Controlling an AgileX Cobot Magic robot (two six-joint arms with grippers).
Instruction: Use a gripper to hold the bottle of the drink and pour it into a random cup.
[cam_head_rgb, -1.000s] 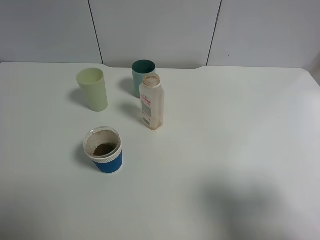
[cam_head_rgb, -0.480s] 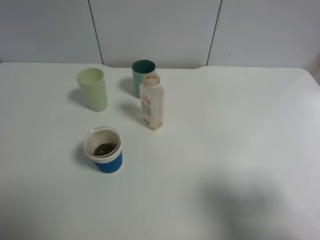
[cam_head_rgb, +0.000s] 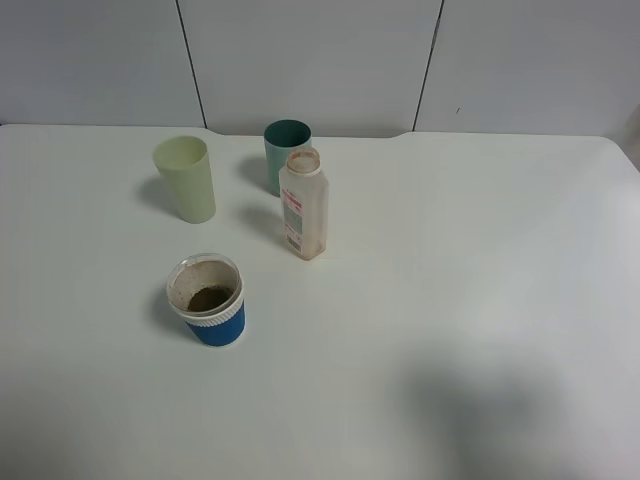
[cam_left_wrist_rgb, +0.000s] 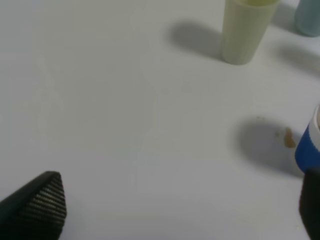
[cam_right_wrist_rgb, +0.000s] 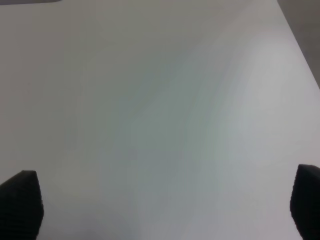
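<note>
The bottle of the drink (cam_head_rgb: 303, 205) stands upright and capless near the table's middle, holding a little brown liquid. The cup (cam_head_rgb: 207, 301), blue with a white ribbed band, sits in front of it to the left, brownish inside; its blue side (cam_left_wrist_rgb: 307, 148) shows at the edge of the left wrist view. My left gripper (cam_left_wrist_rgb: 175, 206) is open, low over bare table beside that cup, with nothing between its fingers. The right gripper (cam_right_wrist_rgb: 162, 205) is open too, over bare white table, with no task object in its view. Neither arm appears in the exterior high view.
A tall pale-green cup (cam_head_rgb: 185, 179) (cam_left_wrist_rgb: 244, 31) stands at the back left and a teal cup (cam_head_rgb: 285, 150) (cam_left_wrist_rgb: 308, 17) just behind the bottle. A small brown stain (cam_left_wrist_rgb: 289, 138) lies by the blue cup. The table's right edge (cam_right_wrist_rgb: 296, 38) runs near the right gripper.
</note>
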